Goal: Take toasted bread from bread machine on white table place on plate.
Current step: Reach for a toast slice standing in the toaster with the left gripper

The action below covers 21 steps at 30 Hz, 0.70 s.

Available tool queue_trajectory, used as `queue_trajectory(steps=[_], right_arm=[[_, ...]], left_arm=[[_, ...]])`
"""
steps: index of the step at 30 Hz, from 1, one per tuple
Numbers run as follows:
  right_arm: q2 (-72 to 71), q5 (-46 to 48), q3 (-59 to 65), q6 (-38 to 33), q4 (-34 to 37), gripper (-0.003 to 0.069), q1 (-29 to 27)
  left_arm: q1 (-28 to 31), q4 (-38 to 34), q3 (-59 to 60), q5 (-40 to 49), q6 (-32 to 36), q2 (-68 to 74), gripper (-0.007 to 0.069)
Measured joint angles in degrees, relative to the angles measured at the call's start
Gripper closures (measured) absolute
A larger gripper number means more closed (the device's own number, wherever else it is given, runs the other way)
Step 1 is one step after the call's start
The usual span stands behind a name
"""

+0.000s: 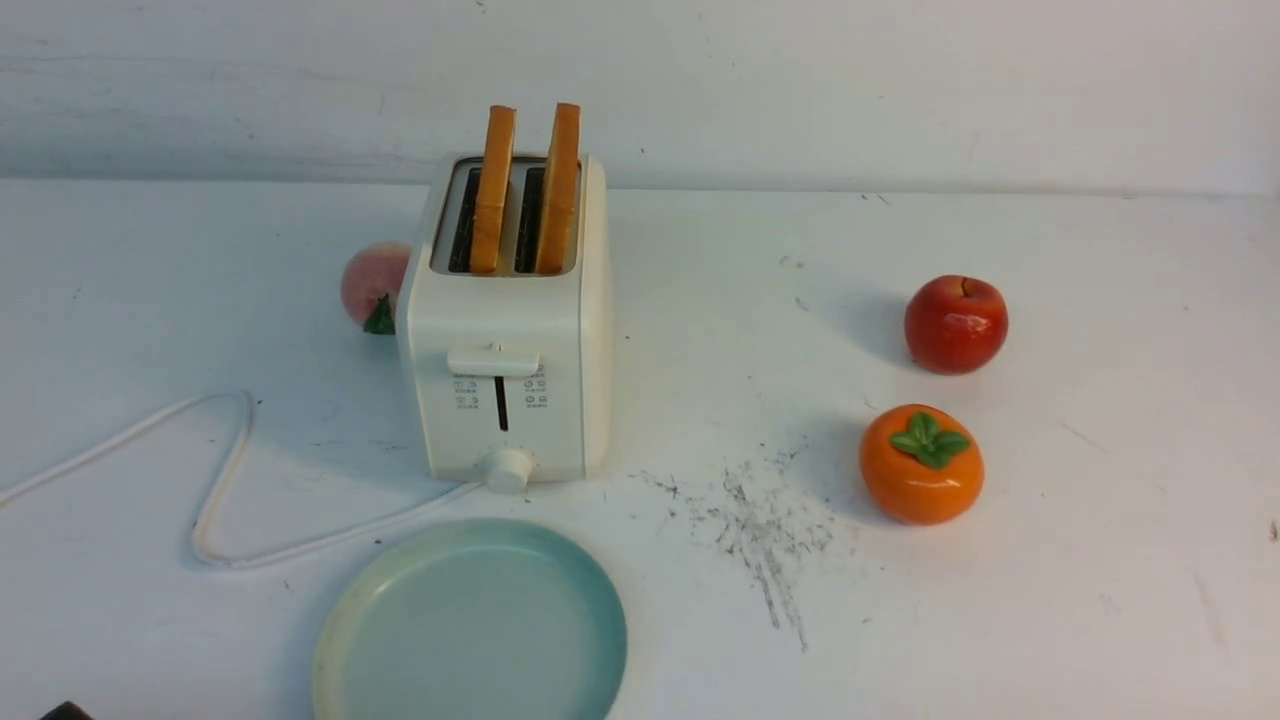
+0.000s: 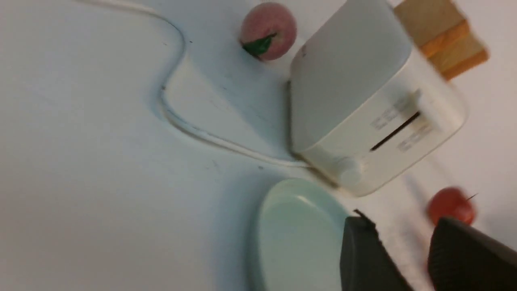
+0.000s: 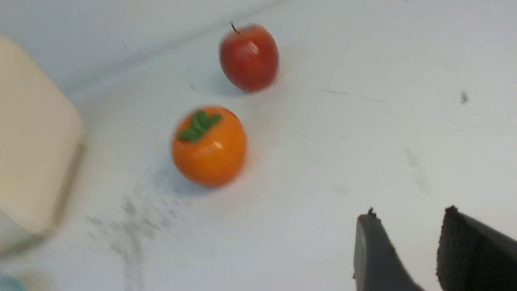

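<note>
The white bread machine (image 1: 510,330) stands on the white table (image 1: 1100,560), with two toasted bread slices (image 1: 494,188) (image 1: 559,186) upright in its slots. The pale blue-green plate (image 1: 470,625) lies just in front of it. In the left wrist view my left gripper (image 2: 398,224) is open and empty, out to the left of the plate (image 2: 297,234), away from the bread machine (image 2: 363,105) and the slices (image 2: 444,40). In the right wrist view my right gripper (image 3: 408,216) is open and empty over bare table. Only the tip of my left gripper shows in the front view.
A red apple (image 1: 955,323) and an orange persimmon (image 1: 921,463) sit right of the bread machine. A peach (image 1: 374,284) sits behind its left side. The white cord (image 1: 225,480) loops across the table on the left. Dark scuff marks (image 1: 760,520) lie between plate and persimmon.
</note>
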Motion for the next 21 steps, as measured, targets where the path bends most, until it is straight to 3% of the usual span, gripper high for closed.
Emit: queue_trajectory(steps=[2, 8, 21], right_arm=[[0.0, -3.9, 0.0, 3.3, 6.4, 0.0419, 0.0], [0.0, -11.8, 0.0, 7.3, 19.2, 0.0419, 0.0], [0.0, -12.7, -4.4, 7.3, 23.5, 0.0419, 0.1]], left_arm=[[0.0, -7.3, 0.0, -1.5, -2.4, 0.0, 0.0386], [0.0, -15.0, 0.0, -5.6, -3.8, 0.0, 0.0386], [0.0, -23.8, -0.6, -13.2, -4.2, 0.0, 0.0414]])
